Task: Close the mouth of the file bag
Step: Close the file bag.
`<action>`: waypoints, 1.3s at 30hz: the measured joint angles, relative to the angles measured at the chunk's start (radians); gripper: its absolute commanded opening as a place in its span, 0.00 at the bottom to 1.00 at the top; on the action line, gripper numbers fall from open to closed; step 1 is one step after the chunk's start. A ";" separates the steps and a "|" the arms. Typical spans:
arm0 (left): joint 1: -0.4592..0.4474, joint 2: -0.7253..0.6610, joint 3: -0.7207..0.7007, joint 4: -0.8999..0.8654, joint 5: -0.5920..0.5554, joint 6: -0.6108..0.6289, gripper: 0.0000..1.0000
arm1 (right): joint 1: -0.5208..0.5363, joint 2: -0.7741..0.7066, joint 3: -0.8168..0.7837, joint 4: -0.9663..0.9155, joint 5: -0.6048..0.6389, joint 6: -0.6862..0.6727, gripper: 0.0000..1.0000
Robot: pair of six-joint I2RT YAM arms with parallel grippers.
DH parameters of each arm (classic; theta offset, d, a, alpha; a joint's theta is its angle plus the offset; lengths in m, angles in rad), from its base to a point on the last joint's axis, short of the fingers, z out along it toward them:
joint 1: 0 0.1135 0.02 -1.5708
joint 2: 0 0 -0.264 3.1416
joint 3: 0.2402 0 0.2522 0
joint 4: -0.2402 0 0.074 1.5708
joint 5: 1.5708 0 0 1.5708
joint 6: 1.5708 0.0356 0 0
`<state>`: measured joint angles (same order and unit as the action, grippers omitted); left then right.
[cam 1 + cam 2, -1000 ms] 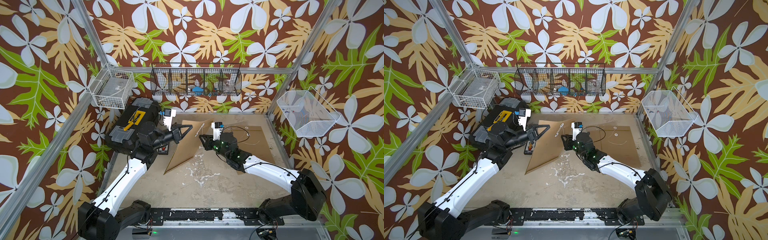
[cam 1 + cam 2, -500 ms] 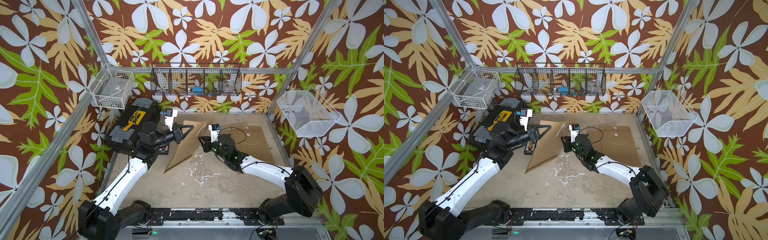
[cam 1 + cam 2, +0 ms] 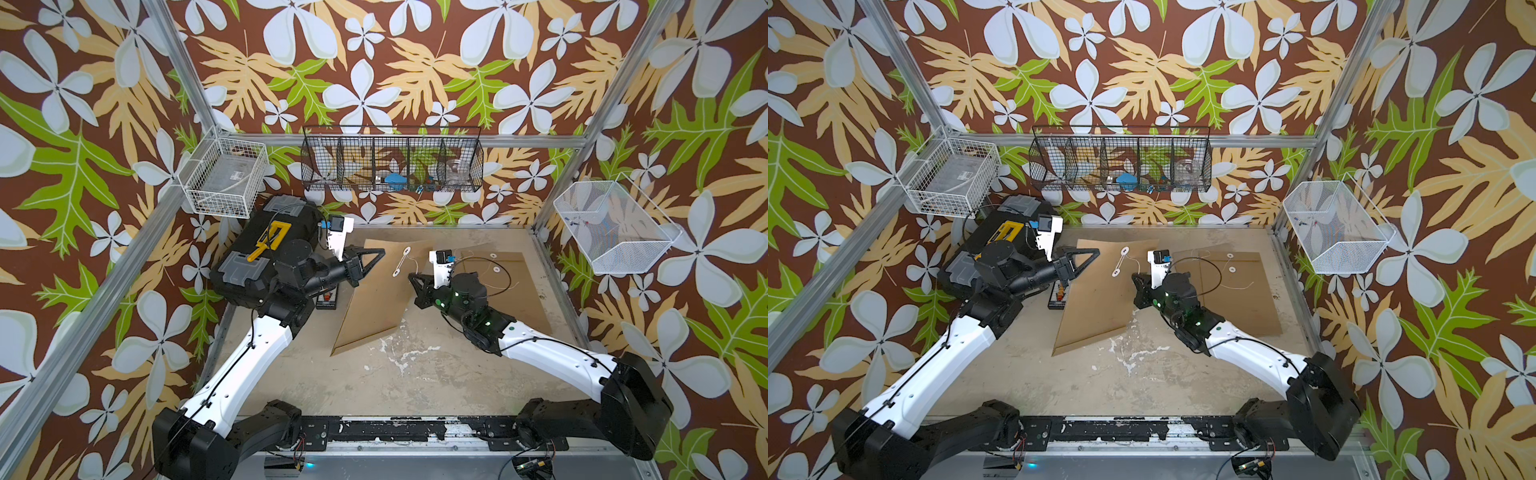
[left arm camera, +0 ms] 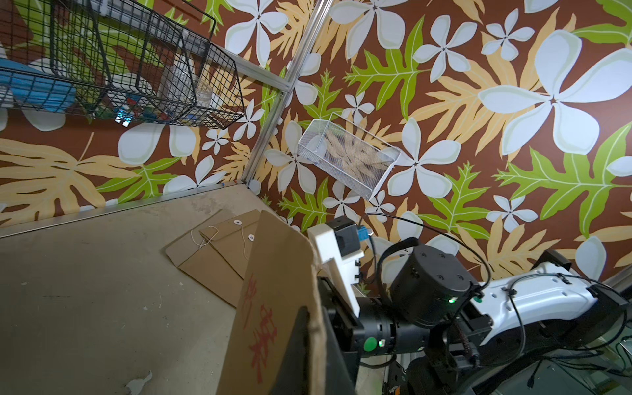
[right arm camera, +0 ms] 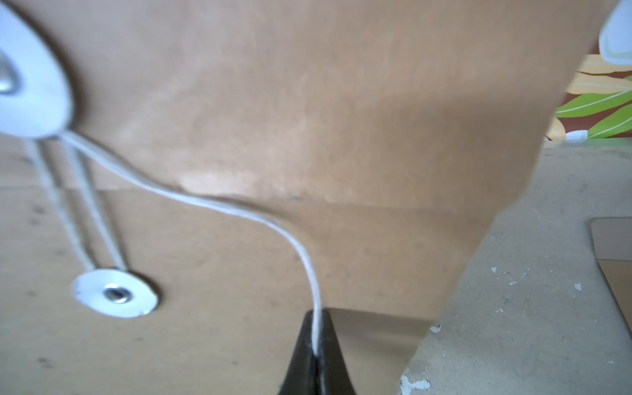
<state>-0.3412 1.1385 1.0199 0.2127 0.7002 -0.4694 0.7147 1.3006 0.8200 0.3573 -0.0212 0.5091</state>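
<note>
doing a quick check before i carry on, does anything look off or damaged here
The tabletop is chipped, showing white patches near the file bag. That bag stands tilted, but only because the left gripper pinches it while the right gripper holds its string.

A brown file bag [image 4: 273, 290] with red characters stands tilted, its edge clamped by the left arm's dark fingers [image 4: 295, 342]. Just behind it is the right arm [image 4: 533, 301]. Farther off, a second bag [image 4: 212, 263] lies flat on the worktop [image 4: 85, 290]. A black wire basket [image 4: 143, 68] and a white mesh basket [image 4: 345, 160] hang on the wall [image 4: 461, 191].
</note>
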 measured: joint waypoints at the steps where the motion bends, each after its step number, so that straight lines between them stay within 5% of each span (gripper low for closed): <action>1: 0.006 0.000 -0.002 -0.009 -0.003 0.003 0.00 | 0.000 -0.019 0.003 -0.032 0.003 -0.010 0.00; 10: 0.019 -0.007 -0.036 -0.014 0.035 0.045 0.00 | -0.057 -0.088 0.105 -0.298 -0.038 -0.065 0.00; 21: 0.019 -0.038 -0.080 0.023 0.076 0.045 0.00 | -0.183 0.002 0.320 -0.500 -0.132 -0.099 0.00; 39: 0.019 -0.028 -0.124 0.045 0.066 -0.005 0.00 | -0.122 0.148 0.636 -0.632 -0.180 -0.098 0.00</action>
<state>-0.3218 1.1107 0.8955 0.2581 0.7662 -0.4740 0.5926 1.4487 1.4555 -0.2745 -0.2012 0.4114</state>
